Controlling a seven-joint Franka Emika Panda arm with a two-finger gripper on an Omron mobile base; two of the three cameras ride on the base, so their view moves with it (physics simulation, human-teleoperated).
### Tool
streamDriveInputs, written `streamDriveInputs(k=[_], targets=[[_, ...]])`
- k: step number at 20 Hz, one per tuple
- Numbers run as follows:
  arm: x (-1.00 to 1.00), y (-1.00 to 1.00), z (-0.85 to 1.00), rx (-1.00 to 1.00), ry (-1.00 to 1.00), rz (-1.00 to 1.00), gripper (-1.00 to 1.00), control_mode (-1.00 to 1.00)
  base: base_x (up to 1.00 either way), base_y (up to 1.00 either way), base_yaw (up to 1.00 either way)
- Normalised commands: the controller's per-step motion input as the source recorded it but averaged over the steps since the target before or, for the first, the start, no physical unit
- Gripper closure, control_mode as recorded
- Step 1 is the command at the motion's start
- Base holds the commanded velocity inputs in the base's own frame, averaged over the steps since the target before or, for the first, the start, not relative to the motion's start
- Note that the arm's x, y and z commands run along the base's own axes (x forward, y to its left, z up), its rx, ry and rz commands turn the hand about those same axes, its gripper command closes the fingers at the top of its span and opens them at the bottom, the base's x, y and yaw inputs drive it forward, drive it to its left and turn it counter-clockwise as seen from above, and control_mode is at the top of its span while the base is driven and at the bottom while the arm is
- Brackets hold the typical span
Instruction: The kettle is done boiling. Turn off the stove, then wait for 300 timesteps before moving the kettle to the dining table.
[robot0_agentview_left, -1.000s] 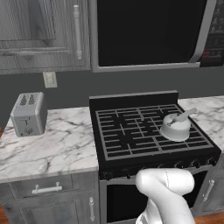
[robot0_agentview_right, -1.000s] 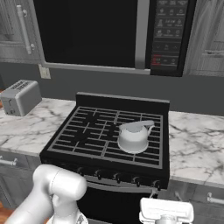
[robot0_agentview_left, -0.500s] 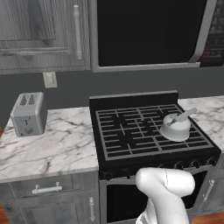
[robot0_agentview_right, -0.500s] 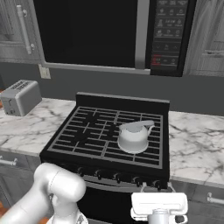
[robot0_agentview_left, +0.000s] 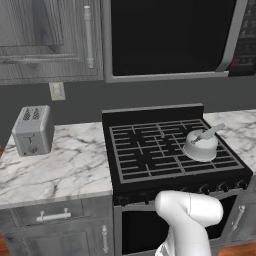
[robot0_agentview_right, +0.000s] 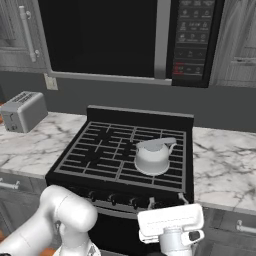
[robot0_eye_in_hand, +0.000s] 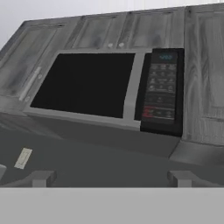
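While low before stove, hand open, upturned

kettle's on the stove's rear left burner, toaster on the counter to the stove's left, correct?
Not quite. The kettle sits on the front right of the stove, near the knobs, as the left base view shows; the right base view agrees. The toaster is on the counter left of the stove, as you said.

Smooth light-grey metal on the kettle, slight sheen. Matt black stove with grey grid grates. Veined white-grey marble counter, lower left. Brushed silver toaster. Weathered grey wood-grain cabinets, upper left. Glossy black microwave door.
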Motion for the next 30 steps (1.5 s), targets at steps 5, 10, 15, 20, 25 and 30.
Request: streamDriveInputs(k=[5,10,15,20,25,30], targets=[[0.00,0.37,0.38,-0.15,-0.03,0.04,-1.00,-1.00,0.00,0.00,0.00],[0.00,0.41,0.20,-0.19,0.00,0.04,-1.00,-1.00,0.00,0.00,0.00],[0.00,0.34,0.04,-0.28,0.00,0.02,-1.00,-1.00,0.00,0.00,0.00],[0.08,0.18,0.12,-0.27,0.00,0.00,-1.00,-1.00,0.00,0.00,0.00],[0.19,0.20,0.14,-0.26,0.00,0.00,-1.00,-1.00,0.00,0.00,0.00],[0.19,0.16,0.11,-0.25,0.00,0.00,-1.00,-1.00,0.00,0.00,0.00]])
